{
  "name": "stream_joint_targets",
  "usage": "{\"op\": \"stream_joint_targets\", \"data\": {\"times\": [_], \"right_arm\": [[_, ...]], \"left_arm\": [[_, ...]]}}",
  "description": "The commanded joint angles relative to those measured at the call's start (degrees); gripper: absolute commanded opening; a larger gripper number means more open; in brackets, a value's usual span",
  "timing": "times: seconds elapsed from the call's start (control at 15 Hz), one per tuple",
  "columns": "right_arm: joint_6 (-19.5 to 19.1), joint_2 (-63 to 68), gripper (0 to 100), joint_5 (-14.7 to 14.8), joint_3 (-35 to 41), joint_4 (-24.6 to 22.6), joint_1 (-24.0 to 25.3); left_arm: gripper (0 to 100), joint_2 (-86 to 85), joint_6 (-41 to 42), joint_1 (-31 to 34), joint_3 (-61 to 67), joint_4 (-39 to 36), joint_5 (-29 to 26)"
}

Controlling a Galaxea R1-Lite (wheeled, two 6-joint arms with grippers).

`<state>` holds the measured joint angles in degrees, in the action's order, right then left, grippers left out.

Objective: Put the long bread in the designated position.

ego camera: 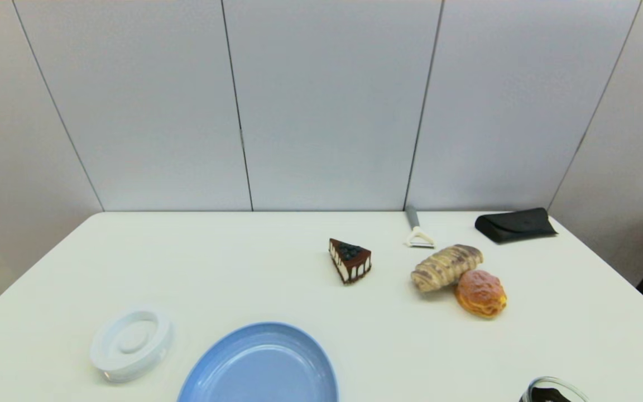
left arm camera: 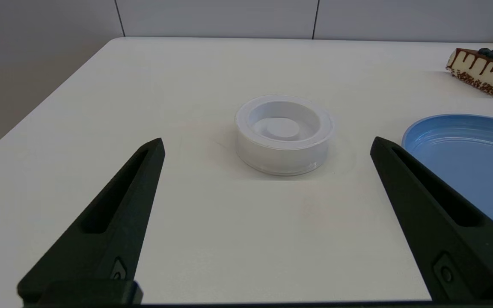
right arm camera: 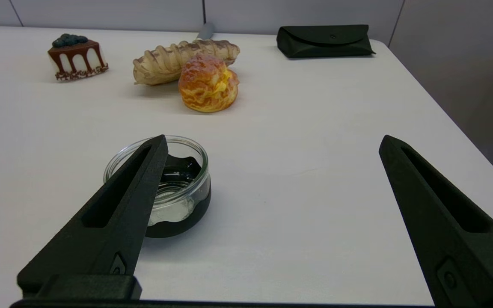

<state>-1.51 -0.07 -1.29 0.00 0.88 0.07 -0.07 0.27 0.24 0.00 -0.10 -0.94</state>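
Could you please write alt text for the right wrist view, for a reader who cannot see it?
The right tool, open and empty, sits low over a white table beside a small glass jar. Farther off, the long bread lies against a round bun, with a cake slice and black case nearby.

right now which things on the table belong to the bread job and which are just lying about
For the job:
long bread
right gripper, open

Lying about:
puff bun
cake slice
blue plate
white lid
glass jar
peeler
black case
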Motion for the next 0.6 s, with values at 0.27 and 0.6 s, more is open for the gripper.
{"op": "stream_joint_targets", "data": {"times": [0.27,0.6], "right_arm": [[-0.07,0.07,100,-0.03,0.0,0.0,0.01],[-0.16,0.07,100,-0.03,0.0,0.0,0.01]], "left_arm": [[100,0.07,0.0,0.02,0.09,-0.08,-0.03],[100,0.07,0.0,0.02,0.09,0.01,-0.03]]}}
